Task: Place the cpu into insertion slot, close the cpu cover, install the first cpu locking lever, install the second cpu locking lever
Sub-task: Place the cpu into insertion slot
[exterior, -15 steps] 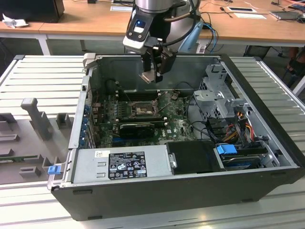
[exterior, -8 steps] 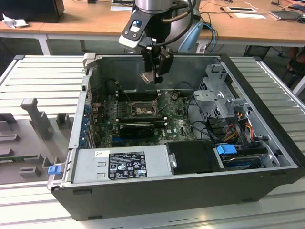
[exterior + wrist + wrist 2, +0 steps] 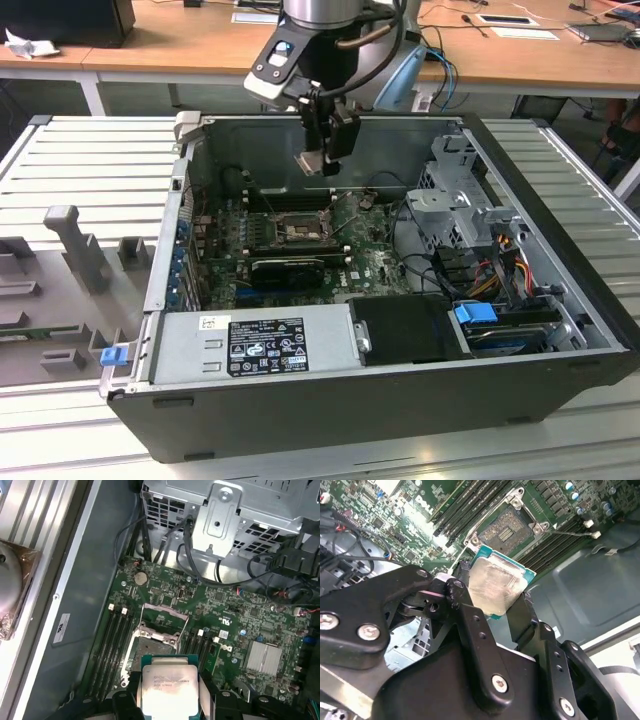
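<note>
Silver-grey cpu [image 3: 495, 587] is clamped by the closed pincer [image 3: 318, 160], suspended above the circuit board [image 3: 225, 610], clear of the uncovered insertion slot [image 3: 151, 649]. Placement step in hand; seating calls for square alignment.

From my remote station, in the second wrist view: my gripper [image 3: 494, 591] clamps the cpu [image 3: 495, 582], its black fingers [image 3: 470, 620] pressed against two opposite edges of the chip. The pale silver top faces the camera, with a teal rim showing around it. The cpu hangs clear of the green circuit board [image 3: 420, 525]. Beyond it lies the insertion slot [image 3: 512, 527], its dark recessed centre uncovered inside a metal frame. Long black ribbed slots [image 3: 465, 505] run along both sides of the socket. Dark cables [image 3: 350, 535] cross one corner, and the grey case wall [image 3: 590, 590] stands behind the chip.
</note>
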`<state>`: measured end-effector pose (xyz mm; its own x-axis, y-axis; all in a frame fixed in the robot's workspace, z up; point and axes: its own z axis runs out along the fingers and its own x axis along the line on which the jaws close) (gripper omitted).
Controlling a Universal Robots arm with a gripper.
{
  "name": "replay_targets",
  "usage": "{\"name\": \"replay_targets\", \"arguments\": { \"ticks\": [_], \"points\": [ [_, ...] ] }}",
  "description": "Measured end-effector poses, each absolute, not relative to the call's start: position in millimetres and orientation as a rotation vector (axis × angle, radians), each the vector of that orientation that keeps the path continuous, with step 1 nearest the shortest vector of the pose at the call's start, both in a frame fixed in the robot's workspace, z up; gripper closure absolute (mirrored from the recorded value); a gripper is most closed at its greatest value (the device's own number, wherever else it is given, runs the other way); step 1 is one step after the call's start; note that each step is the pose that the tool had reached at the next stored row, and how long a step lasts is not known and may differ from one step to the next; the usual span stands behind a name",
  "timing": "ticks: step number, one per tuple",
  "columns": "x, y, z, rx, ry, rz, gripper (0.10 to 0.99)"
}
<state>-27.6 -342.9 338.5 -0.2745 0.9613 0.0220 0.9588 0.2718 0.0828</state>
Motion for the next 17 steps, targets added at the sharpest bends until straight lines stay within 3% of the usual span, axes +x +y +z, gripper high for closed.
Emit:
{"name": "replay_targets", "arguments": {
  "ticks": [17],
  "points": [
    [-27.6, -342.9, 335.9, 2.102, 2.277, 0.116, 0.545]
  ]
}}
